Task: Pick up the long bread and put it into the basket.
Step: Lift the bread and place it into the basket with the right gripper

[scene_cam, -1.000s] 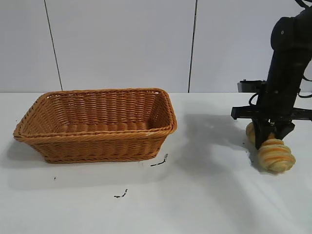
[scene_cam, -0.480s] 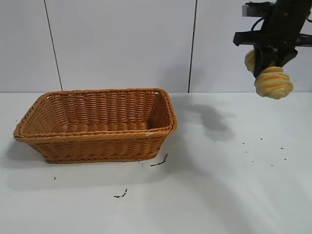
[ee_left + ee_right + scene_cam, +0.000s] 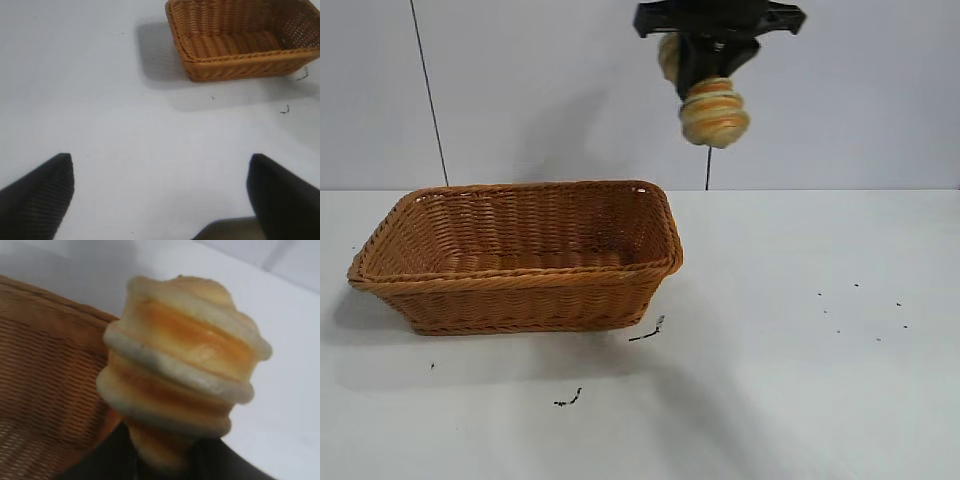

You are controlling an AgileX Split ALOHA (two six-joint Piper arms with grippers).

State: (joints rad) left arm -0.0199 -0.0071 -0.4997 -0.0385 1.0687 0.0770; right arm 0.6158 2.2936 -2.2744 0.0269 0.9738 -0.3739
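My right gripper (image 3: 705,60) is shut on the long bread (image 3: 714,112), a tan-yellow loaf with orange-brown ridges. It holds the loaf high in the air, above and just right of the basket's right end. The right wrist view shows the loaf (image 3: 182,375) filling the picture, with the basket's rim (image 3: 45,305) to the left of it. The orange-brown wicker basket (image 3: 520,292) stands on the white table at the left; its inside holds nothing. My left gripper (image 3: 160,197) is open over bare table and does not show in the exterior view. The basket's rim shows in its view (image 3: 240,57).
The white table (image 3: 800,380) carries small dark specks near the basket's front right corner (image 3: 648,330), in front of it (image 3: 568,400) and at the right (image 3: 860,310). A white panelled wall stands behind.
My right gripper lifted the long bread off the table at the right, then carried it leftward and high, to a spot near the basket's right end. The basket has not moved.
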